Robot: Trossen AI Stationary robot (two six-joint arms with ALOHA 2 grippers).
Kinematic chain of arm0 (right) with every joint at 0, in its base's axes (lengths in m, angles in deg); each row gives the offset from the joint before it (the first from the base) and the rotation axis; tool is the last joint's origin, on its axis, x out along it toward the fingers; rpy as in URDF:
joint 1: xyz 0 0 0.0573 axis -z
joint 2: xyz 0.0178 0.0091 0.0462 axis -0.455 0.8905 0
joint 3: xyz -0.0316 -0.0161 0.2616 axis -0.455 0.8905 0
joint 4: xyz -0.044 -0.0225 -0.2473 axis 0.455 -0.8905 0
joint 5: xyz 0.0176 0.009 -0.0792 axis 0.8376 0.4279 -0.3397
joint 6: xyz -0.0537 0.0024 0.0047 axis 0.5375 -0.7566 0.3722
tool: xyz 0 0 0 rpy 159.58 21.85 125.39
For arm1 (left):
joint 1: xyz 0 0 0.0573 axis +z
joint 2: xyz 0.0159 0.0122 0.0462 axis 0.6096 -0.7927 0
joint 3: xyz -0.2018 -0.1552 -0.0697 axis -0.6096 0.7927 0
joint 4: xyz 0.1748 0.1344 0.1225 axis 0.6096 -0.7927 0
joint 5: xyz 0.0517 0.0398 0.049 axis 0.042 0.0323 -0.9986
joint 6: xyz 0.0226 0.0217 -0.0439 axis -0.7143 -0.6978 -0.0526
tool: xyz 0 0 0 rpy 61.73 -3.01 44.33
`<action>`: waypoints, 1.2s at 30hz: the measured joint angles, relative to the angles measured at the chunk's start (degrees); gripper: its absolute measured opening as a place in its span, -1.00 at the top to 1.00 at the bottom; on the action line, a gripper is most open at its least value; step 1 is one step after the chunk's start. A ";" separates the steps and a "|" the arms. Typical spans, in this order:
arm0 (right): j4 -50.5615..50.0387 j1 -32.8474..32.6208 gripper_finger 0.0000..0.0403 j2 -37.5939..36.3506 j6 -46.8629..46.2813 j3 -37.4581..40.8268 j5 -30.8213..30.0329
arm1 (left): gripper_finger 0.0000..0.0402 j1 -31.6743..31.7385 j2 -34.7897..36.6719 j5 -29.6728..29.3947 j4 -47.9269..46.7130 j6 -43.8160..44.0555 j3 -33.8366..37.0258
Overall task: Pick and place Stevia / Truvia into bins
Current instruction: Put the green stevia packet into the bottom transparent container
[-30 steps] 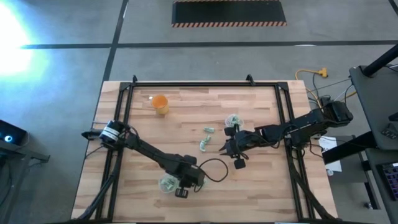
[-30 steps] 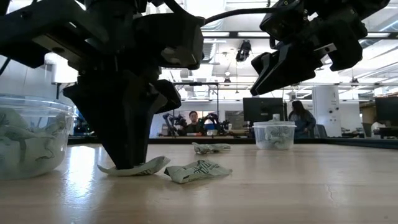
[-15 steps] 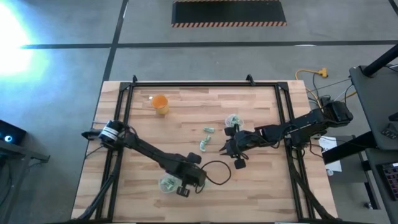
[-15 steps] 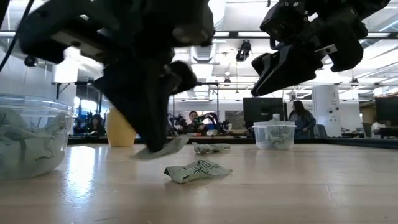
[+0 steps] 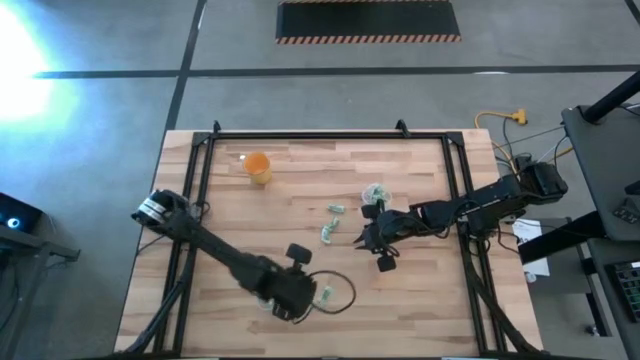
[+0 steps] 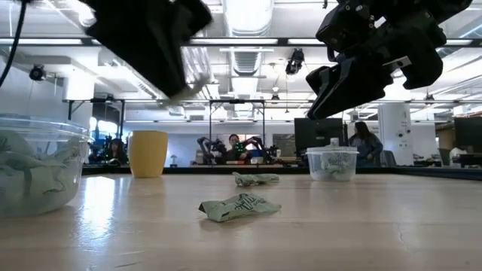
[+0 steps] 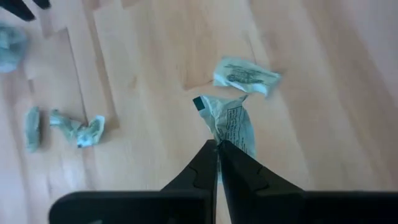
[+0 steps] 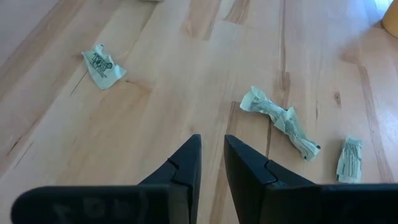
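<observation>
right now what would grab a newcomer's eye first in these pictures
Probably the left hand, raised off the table near its front edge and shut on a crumpled sachet hanging from its tips. Next, the loose sachets scattered mid-table, with the right hand hovering just beside them. The orange cup at the back left stands out against the pale wood.

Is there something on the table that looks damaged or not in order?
Yes. The loose sachets on the wooden table are crumpled and twisted, not flat, and scattered apart. The orange cup stands upright.
</observation>
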 joint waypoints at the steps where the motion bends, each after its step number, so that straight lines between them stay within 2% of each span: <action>1: 0.06 0.01 0.70 0.00 -0.04 0.00 -0.01 | 1.00 -1.10 0.80 -0.95 -0.80 0.94 0.02; 7: 0.04 0.00 0.71 0.00 -0.65 0.00 0.00 | 1.00 -8.00 3.13 -5.91 -6.68 10.81 0.89; 12: 0.09 0.00 0.71 0.00 -0.71 0.00 0.02 | 1.00 -11.95 3.54 -5.97 -11.65 21.08 1.88; 16: 0.21 0.00 0.72 0.00 -1.01 0.00 0.02 | 1.00 -13.29 3.61 -5.89 -12.25 25.39 3.52; 19: 0.56 0.00 0.72 0.00 -1.07 0.00 0.02 | 1.00 -13.41 3.61 -3.41 -12.88 28.33 5.89; 32: 2.15 0.00 0.72 0.00 -1.56 0.00 0.00 | 1.00 -12.32 3.78 -1.27 -13.01 28.50 8.28; 36: 2.07 0.00 0.72 0.00 -1.77 0.00 0.00 | 0.88 -11.70 3.78 -1.13 -13.03 28.49 8.81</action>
